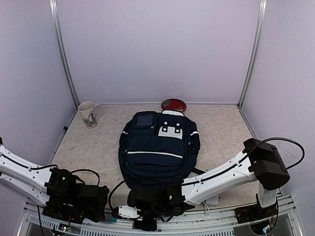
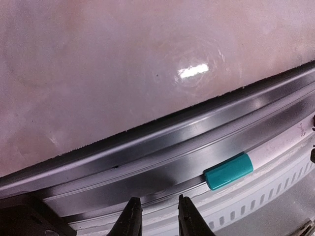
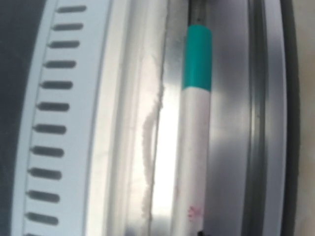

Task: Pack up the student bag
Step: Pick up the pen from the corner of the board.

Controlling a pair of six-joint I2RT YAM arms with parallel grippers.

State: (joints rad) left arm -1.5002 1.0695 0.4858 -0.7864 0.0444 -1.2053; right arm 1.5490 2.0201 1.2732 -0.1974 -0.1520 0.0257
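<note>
Two grippers sit low at the bottom edge of the overhead view. The student bag [image 1: 157,152] lies flat, front up, at the centre of the table [image 1: 98,142]. The left gripper [image 2: 160,216] has its fingers narrowly parted and empty above a metal rail [image 2: 147,147]. The right gripper [image 1: 142,219] is at bottom centre, and I cannot tell its grip. Its camera shows a white marker [image 3: 197,123] with a teal cap along the rail.

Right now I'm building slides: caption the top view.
Student bag lies flat mid-table; mug stands far left, red dish behind the bag.
</note>
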